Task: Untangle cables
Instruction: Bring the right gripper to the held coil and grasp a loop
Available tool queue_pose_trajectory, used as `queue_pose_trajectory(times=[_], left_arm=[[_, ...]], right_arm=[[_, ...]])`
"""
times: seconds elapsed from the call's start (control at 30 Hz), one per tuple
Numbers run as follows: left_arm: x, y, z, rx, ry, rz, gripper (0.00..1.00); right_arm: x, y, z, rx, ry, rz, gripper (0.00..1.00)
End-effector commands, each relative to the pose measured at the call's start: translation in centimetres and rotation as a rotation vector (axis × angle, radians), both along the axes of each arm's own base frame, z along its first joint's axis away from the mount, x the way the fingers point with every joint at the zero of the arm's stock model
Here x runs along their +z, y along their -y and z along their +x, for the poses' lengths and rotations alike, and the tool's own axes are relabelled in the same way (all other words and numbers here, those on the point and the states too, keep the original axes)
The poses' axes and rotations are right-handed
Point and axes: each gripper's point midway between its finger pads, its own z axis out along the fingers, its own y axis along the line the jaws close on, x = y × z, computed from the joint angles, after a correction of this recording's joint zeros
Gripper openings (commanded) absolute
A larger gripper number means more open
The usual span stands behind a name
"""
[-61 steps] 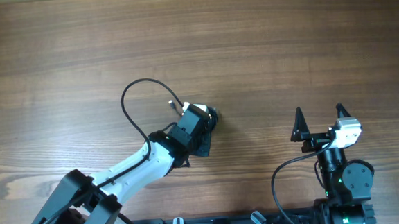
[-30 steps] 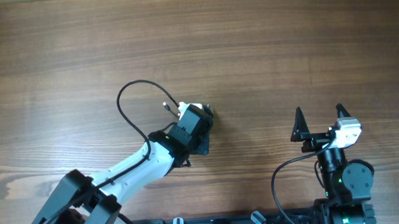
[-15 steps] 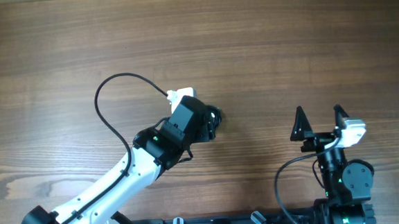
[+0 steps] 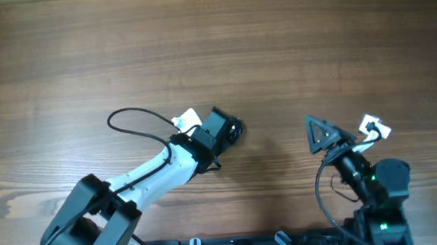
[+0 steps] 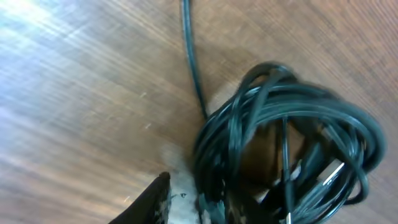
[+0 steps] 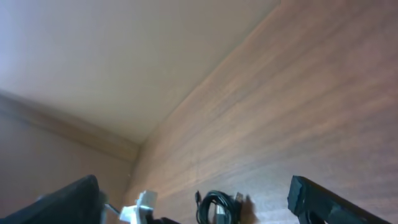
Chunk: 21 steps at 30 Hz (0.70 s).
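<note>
The left gripper sits over the knotted black cables, though I cannot tell its grip. Near right, the right gripper gapes wide, empty.

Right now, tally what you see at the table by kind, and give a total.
Tangled bundle of black cables: 1 (number of separate cables cannot be told)
Robot grippers: 2, the left gripper and the right gripper
Total: 3

No readable text, label or number shows anywhere.
</note>
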Motion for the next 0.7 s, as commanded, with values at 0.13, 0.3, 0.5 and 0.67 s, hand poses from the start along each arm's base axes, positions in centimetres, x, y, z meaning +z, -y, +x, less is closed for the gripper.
queue_pose_trajectory(times=[0.13,0.3,0.5,0.67], left_arm=[[1.2,0.1,1.4,-0.089,0.063,0.015,0.04],[11.1,-1.5,3.7,-0.318,0.367,0.048,0.04],[15.1,-2.0,2.6,-0.566,0.508,0.155,0.04],[15.4,-1.1,2.4,-0.654,0.536,0.157,0.04]], right_arm=[[3.2,-5.5,3.4,0.376,-0.287,0.126,1.0],[-1.3,-9.5,2.2,0.735,-0.38,0.195,0.95],[-1.9,-13.6,2.3,0.87,-0.226,0.071,0.68],[-3.7,-15.0,4.3,0.69,-0.27,-0.031,0.67]])
